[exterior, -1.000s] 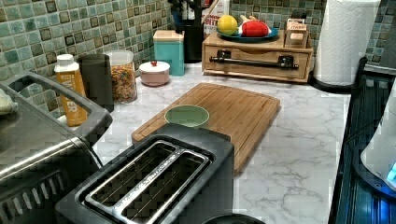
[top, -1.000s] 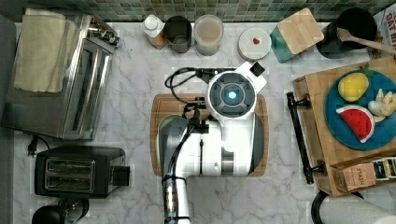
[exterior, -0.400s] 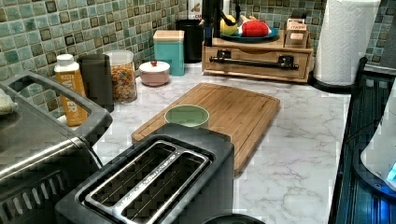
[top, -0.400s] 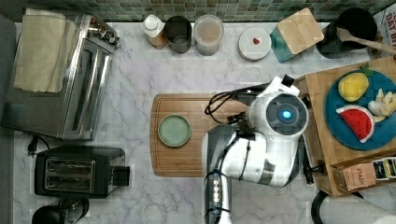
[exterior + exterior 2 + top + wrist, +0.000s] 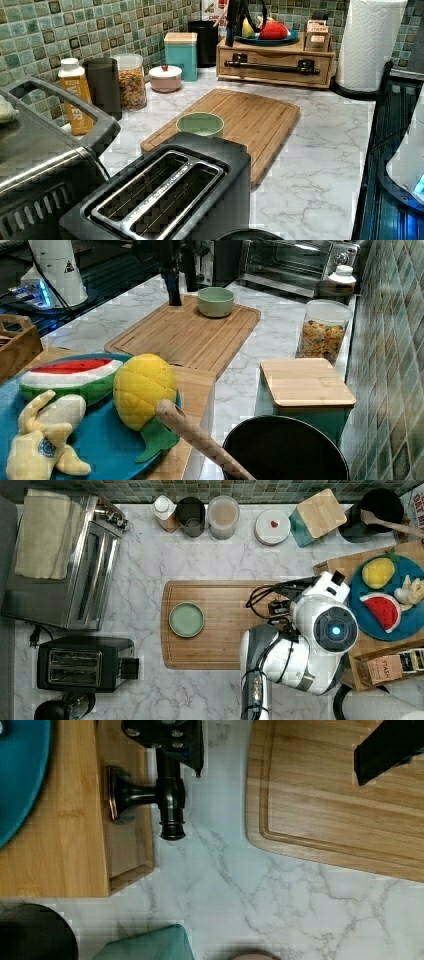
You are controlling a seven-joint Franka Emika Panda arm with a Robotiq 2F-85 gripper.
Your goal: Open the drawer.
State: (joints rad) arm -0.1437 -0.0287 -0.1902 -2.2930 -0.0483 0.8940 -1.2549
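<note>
The drawer (image 5: pixel 265 75) sits shut in the light-wood cabinet at the far end of the counter in the left view, its long black bar handle (image 5: pixel 272 65) across the front. In the wrist view one end of the handle (image 5: pixel 169 805) and its mount stand off the drawer front (image 5: pixel 131 845). My gripper (image 5: pixel 280 750) is open, with one finger (image 5: pixel 165 735) right at the handle's end and the other finger (image 5: pixel 390 747) over the cutting board. In the left view the gripper (image 5: pixel 234 30) hangs above the cabinet's left end. In the top view the arm's wrist (image 5: pixel 332 630) covers the handle.
A green bowl (image 5: pixel 186 619) rests on the wooden cutting board (image 5: pixel 225 645) beside the cabinet. A blue plate (image 5: pixel 407 625) of toy fruit and a tea box (image 5: pixel 387 667) sit on the cabinet top. A teal box (image 5: pixel 317 515), jars, a toaster (image 5: pixel 85 662) and a paper towel roll (image 5: pixel 370 42) surround the area.
The arm has swung from over the middle of the cutting board toward the top view's right, up to the cabinet, uncovering the green bowl. The drawer has stayed shut.
</note>
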